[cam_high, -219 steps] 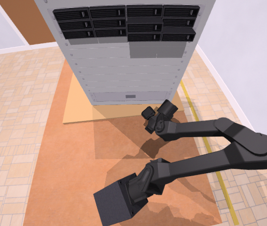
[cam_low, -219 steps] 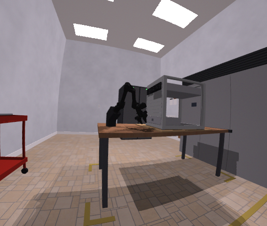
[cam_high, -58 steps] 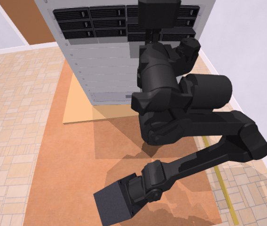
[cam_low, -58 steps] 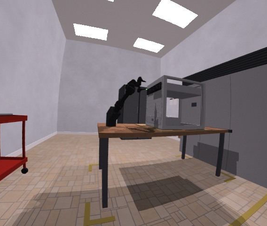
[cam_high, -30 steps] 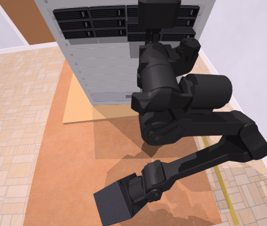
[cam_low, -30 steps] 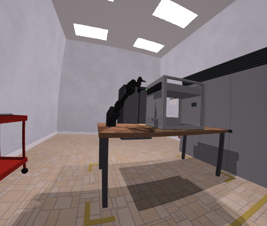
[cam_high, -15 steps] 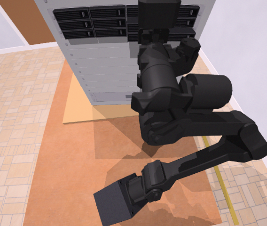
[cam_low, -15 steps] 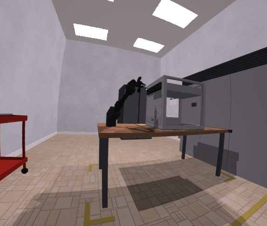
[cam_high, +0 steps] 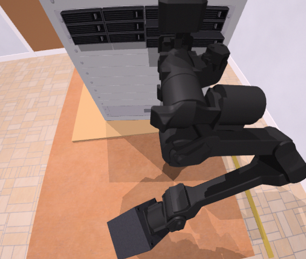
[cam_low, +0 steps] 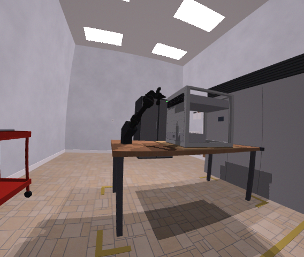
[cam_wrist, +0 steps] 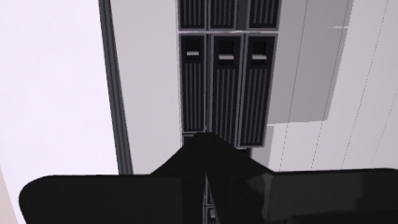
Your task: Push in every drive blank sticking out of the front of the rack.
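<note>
The grey rack (cam_high: 119,77) stands on the table, also seen in the exterior view (cam_low: 199,119). A grid of black drive blanks (cam_high: 103,26) fills its upper front. One blank in the bottom row on the right (cam_high: 207,36) seems to stick out a little; in the wrist view it is the right one of three (cam_wrist: 256,91) and throws a shadow on the panel beside it. My gripper (cam_wrist: 204,140) is shut and empty. Its fingertips (cam_low: 161,96) meet just in front of the blanks at the right side of the rack. In the top view the wrist block hides the fingers.
The rack rests on a light pad (cam_high: 91,125) on the wooden table (cam_low: 174,148). The arm's base (cam_high: 132,232) sits at the table's near end. A wall runs close on the right. A red cart (cam_low: 0,166) and grey cabinets (cam_low: 279,133) stand on the floor.
</note>
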{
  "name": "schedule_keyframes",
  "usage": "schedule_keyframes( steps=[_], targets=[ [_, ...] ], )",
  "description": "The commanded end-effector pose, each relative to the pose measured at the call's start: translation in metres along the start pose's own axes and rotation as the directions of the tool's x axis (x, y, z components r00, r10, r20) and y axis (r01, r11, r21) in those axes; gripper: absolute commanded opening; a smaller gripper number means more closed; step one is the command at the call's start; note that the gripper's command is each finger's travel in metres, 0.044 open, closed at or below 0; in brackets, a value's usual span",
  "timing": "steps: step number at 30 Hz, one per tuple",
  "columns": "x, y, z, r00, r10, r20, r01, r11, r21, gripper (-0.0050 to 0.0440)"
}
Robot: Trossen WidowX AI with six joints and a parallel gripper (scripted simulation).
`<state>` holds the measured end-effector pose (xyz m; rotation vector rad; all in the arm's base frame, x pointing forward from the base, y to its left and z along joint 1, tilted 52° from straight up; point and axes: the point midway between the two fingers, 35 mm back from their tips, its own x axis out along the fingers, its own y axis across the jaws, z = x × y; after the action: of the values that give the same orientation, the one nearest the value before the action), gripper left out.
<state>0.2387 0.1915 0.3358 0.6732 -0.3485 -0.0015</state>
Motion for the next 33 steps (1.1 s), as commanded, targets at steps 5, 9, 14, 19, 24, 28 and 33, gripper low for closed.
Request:
schedule_keyframes(
  steps=[5,9,14,19,24,28,33],
  targets=[
    [0.001,0.005,0.000,1.000,0.007,0.001,-0.007,1.000,0.006,-0.0050],
    [0.010,0.006,-0.001,1.000,0.009,0.015,-0.009,1.000,0.001,-0.0050],
    [0.037,0.010,-0.001,1.000,0.009,0.015,-0.009,1.000,0.002,-0.0050],
    [0.039,0.011,-0.001,1.000,0.009,0.015,-0.009,1.000,0.002,-0.0050],
    [0.063,0.011,-0.001,1.000,0.009,0.015,-0.009,1.000,0.002,-0.0050],
    [0.076,0.011,-0.001,1.000,0.009,0.015,-0.009,1.000,0.002,-0.0050],
    [0.076,0.011,-0.001,1.000,0.009,0.015,-0.009,1.000,0.002,-0.0050]
  ],
)
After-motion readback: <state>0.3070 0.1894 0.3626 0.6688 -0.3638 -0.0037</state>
